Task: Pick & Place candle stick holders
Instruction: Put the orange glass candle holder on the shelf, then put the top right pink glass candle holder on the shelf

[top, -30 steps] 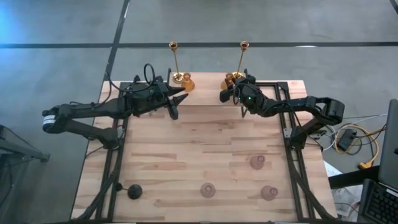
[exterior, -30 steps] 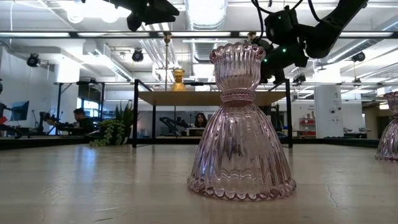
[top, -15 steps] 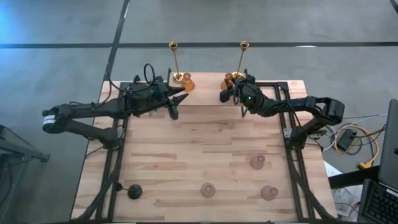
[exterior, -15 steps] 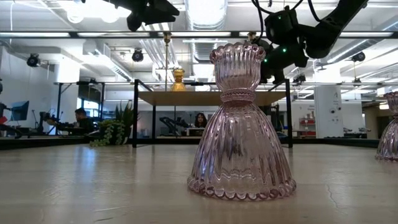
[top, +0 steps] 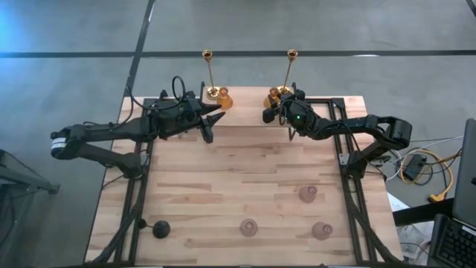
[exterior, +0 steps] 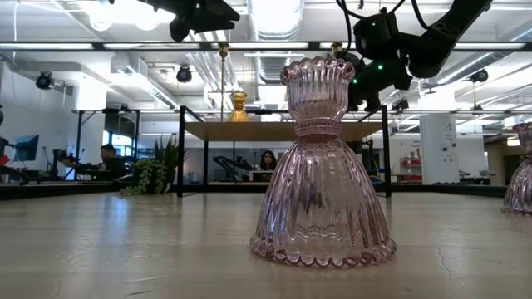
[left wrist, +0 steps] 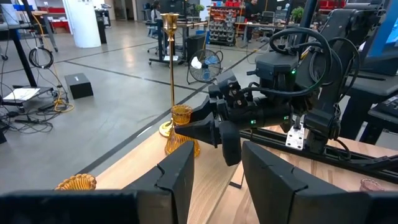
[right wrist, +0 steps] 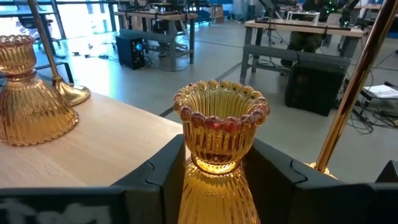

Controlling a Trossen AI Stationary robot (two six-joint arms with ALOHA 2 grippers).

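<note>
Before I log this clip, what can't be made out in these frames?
- High view: whether the right gripper touches the squat amber glass holder; the arm covers it.
- Right wrist view: that holder's base, cut off by the bottom edge; the tall thin brass stick beside it runs off the top.
- Low view: the ribbed pink glass holder blocks the middle of the raised wooden shelf.
- High view: the black stemmed holder is too small for detail.

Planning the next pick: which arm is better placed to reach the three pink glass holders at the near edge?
Right, probably. All three pink glass holders sit centre to right on the table. But the right gripper still straddles an amber glass holder at the far edge. The left gripper is open.
</note>
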